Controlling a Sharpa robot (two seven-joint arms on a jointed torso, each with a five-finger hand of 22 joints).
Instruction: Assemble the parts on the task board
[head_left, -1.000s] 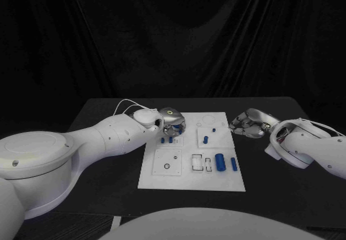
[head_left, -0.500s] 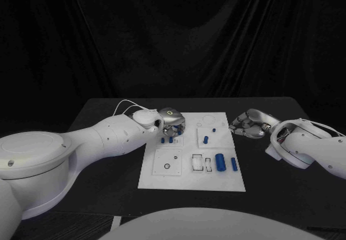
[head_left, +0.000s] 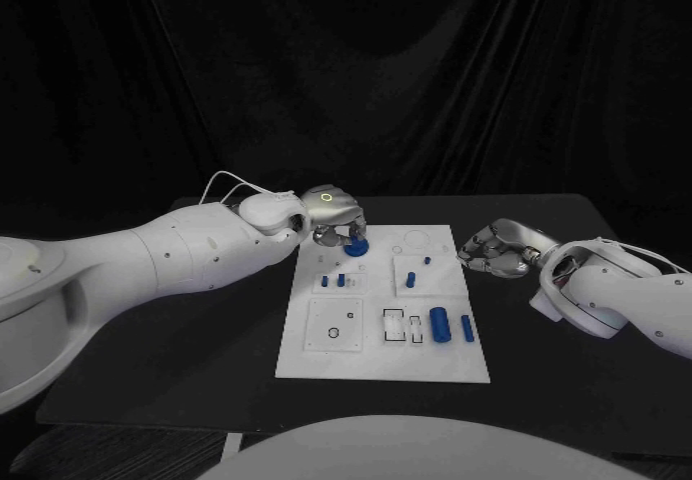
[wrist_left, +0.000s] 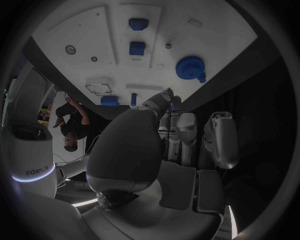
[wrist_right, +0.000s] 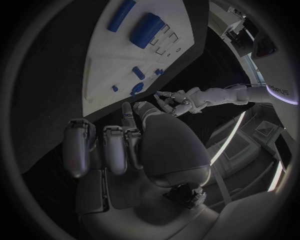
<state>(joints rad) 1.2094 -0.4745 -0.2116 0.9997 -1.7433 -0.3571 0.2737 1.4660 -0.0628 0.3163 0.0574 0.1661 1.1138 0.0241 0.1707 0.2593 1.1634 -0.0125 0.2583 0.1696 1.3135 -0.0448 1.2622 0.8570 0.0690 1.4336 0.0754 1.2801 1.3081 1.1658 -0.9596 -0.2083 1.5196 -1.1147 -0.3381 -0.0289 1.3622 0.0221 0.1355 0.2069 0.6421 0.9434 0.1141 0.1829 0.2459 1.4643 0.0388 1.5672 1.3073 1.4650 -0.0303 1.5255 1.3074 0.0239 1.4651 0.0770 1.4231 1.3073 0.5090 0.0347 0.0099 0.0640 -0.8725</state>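
The white task board (head_left: 378, 355) lies mid-table. A round blue part (head_left: 356, 245) sits at its far-left corner and also appears in the left wrist view (wrist_left: 190, 67). My left hand (head_left: 329, 213) hovers just behind that part, fingers hanging, holding nothing and clear of it. Two small blue pegs (head_left: 333, 281) stand nearer on the board's left side. A thick blue cylinder (head_left: 440, 324) and a thin one (head_left: 467, 328) lie at the near right. My right hand (head_left: 498, 248) hangs off the board's right edge, loosely bent, with nothing in it.
Two more small blue pieces (head_left: 411, 280) sit on a raised white square in the board's far-right quarter. Rectangular slots (head_left: 394, 325) and a square plate with holes (head_left: 335, 325) lie nearer. Black table (head_left: 216, 330) surrounds the board on all sides.
My left hand has lifted and drawn back from over the two pegs toward the board's far-left corner. The round blue part now shows below it. The right hand has held still.
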